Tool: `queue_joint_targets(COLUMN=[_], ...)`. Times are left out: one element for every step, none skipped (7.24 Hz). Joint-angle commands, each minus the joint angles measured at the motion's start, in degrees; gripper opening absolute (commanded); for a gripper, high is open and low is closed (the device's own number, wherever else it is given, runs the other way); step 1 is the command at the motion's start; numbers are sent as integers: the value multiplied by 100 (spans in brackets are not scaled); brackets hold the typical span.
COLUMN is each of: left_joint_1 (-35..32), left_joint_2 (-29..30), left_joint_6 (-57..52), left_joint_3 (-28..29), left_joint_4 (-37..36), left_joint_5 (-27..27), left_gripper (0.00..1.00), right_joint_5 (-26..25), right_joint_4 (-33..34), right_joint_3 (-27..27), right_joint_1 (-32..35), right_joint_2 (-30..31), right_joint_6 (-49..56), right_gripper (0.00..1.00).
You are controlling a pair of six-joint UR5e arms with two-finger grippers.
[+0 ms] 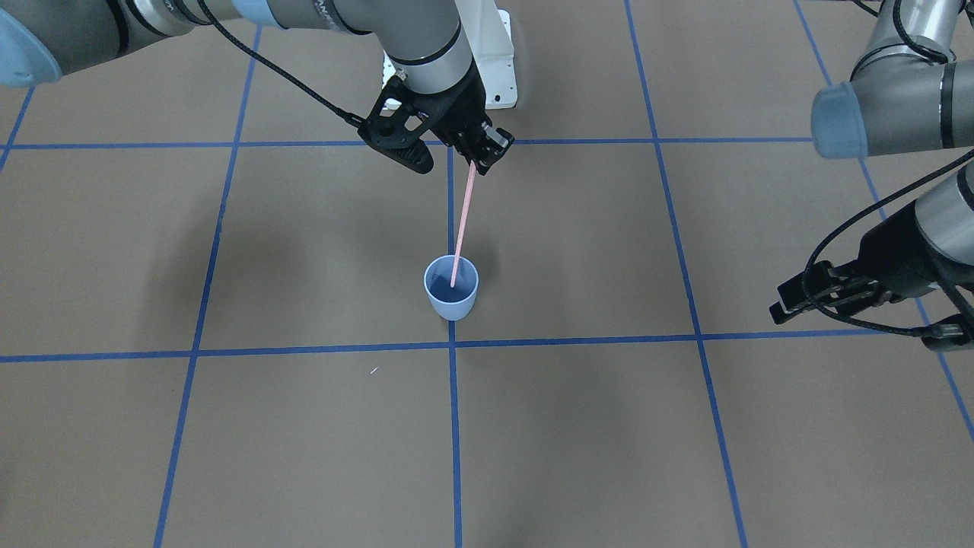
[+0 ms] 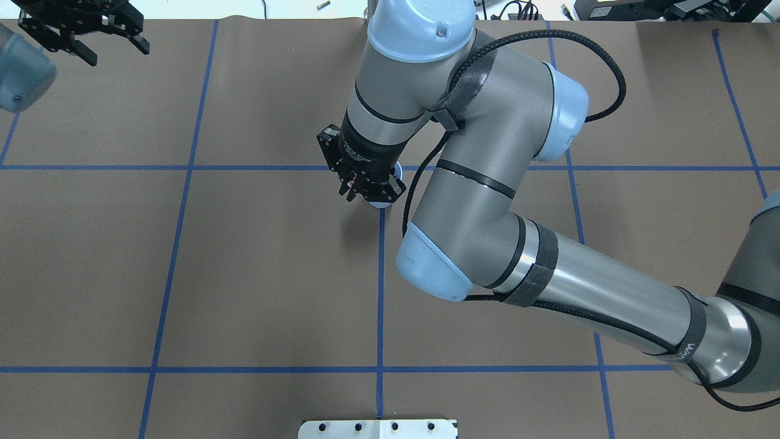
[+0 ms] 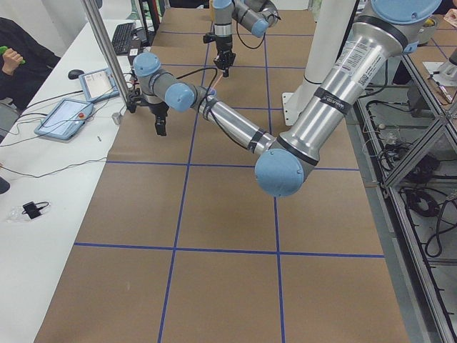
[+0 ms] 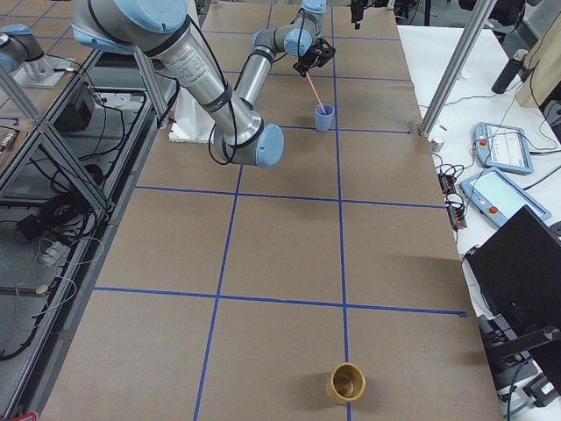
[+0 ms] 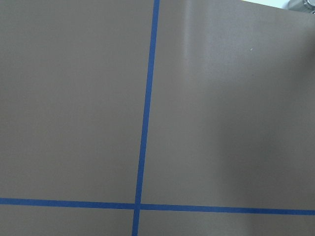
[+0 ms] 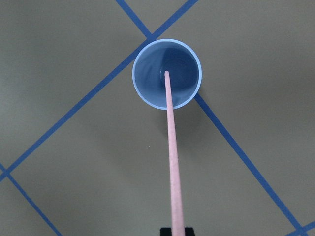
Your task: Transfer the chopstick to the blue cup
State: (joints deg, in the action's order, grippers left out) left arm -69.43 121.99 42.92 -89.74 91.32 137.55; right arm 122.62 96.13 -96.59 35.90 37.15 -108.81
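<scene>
Right gripper is clenched on the chopstick's top end, and the tip hangs below the jaws inside the blue cup. Best to lower straight and release once it bottoms out.

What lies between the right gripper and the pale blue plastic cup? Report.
Only the thin pale pink chopstick, running from the right gripper down into the blue cup; the front-facing view shows it.

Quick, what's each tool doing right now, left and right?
Left tool: open, holding nothing.
Right tool: closed on the chopstick, whose lower tip is inside the blue cup.
</scene>
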Motion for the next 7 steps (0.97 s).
queue_joint_targets(left_joint_1=[0, 0, 0, 0, 0, 0, 0], left_joint_2=[0, 0, 0, 0, -9, -9, -9], left_joint_6=[-3, -3, -3, -3, -3, -3, -3], left_joint_3=[-8, 9, 9, 9, 1, 1, 1], left_joint_4=[0, 0, 0, 0, 0, 0, 0], left_joint_5=[0, 0, 0, 0, 0, 0, 9], left_gripper=[98, 98, 98, 98, 98, 98, 98], right_joint_5=[-1, -1, 7, 7, -1, -1, 7], right_joint_4=[-189, -322, -332, -340, -340, -419, -524], right_joint_3=[209, 306, 333, 333, 333, 333, 307], right_joint_1=[-22, -57, -57, -57, -39, 22, 153], right_joint_2=[20, 29, 29, 29, -5, -6, -14], right_joint_6=[9, 9, 18, 79, 97, 158, 237], right_gripper=[0, 0, 21, 78, 100, 100, 100])
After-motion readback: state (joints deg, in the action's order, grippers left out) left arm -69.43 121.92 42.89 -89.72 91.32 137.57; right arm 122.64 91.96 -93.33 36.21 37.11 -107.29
